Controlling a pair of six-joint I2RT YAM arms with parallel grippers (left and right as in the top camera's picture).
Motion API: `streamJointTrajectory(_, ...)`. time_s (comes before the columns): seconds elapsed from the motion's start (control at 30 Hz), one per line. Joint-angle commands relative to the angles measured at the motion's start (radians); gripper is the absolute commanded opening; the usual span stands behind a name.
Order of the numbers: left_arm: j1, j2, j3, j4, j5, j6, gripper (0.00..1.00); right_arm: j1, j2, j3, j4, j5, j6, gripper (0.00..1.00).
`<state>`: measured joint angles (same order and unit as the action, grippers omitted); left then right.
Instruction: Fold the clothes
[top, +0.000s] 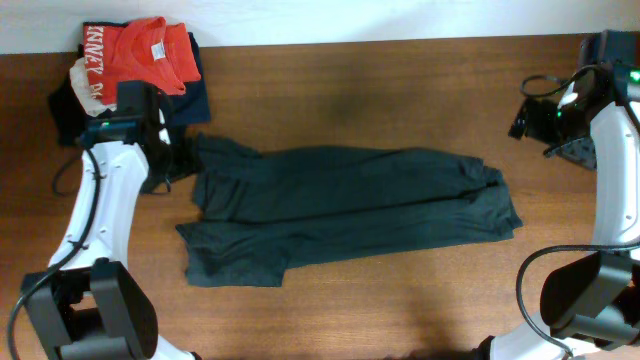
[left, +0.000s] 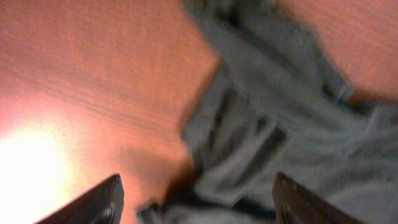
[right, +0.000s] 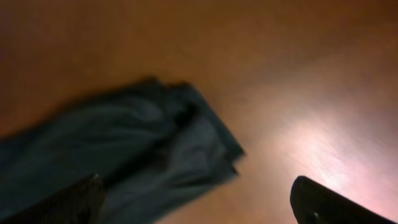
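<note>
The clothes (top: 340, 210) are one dark T-shirt lying flat in a long band across the middle of the table, its hem end at the right (right: 143, 143) and crumpled folds at the left (left: 280, 124). My left gripper (top: 172, 150) hovers at the shirt's upper left corner. In the left wrist view the left gripper (left: 199, 205) is open, with blurred cloth below the wide gap and nothing held. My right gripper (top: 523, 117) is up and to the right of the shirt's end, apart from it. Seen from the right wrist, the right gripper (right: 196, 202) is open and empty over bare wood.
A pile sits at the back left corner: a red-orange shirt (top: 140, 50) with white lettering on dark navy folded garments (top: 195, 95). The wooden table (top: 400, 80) runs to a pale wall at the back. Both arms reach in from the front edge.
</note>
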<state>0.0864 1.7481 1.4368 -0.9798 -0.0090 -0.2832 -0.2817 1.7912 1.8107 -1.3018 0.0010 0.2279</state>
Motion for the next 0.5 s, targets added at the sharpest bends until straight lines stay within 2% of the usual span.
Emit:
streamJointTrajectory(0.0,0.040,0.017,0.017,0.118,0.101,0.158,0.76,0.001,0.003,0.012,0.028,-0.211,-0.021,0.99)
streamJointTrajectory(0.2,0.041,0.180,0.017,0.244,0.183,0.158,0.77,0.002,0.040,0.012,0.011,-0.253,-0.014,0.99)
streamJointTrajectory(0.27,0.041,0.238,0.017,0.285,0.206,0.158,0.80,0.010,0.044,0.012,0.000,-0.253,-0.014,0.99)
streamJointTrajectory(0.47,0.043,0.309,0.017,0.381,0.178,0.158,0.80,0.054,0.045,0.008,-0.034,-0.251,-0.015,0.99)
